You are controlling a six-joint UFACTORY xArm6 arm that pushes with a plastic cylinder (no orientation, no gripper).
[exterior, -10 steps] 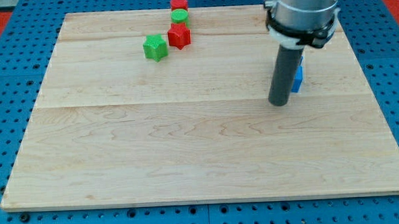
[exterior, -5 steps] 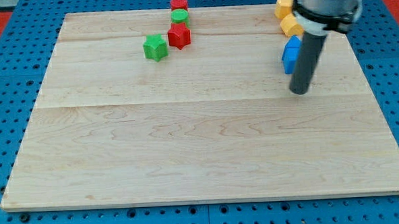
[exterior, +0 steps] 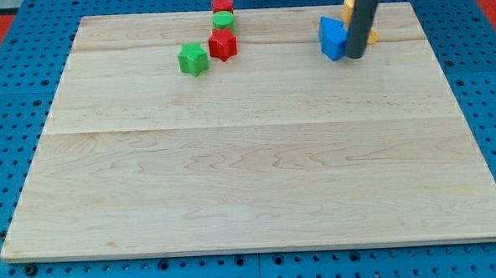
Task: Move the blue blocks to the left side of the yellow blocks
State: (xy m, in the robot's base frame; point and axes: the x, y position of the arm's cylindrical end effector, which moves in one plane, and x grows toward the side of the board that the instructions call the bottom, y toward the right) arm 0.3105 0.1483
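A blue block (exterior: 332, 36) sits near the view's top right of the wooden board (exterior: 250, 181). My tip (exterior: 355, 55) touches its right side. The rod hides most of the yellow blocks (exterior: 349, 7); one shows at its left above the blue block, and a sliver of another (exterior: 371, 37) shows at its right. The blue block lies just left of the yellow ones. Whether there is a second blue block I cannot tell.
At the view's top middle stand a red cylinder (exterior: 222, 3), a green cylinder (exterior: 223, 21), a red star block (exterior: 223, 44) and a green star block (exterior: 193, 58). The board lies on a blue pegboard (exterior: 3, 99).
My tip has moved up and slightly left from the blue block's right side. The blue block has slid up and left, and now lies left of the yellow blocks.
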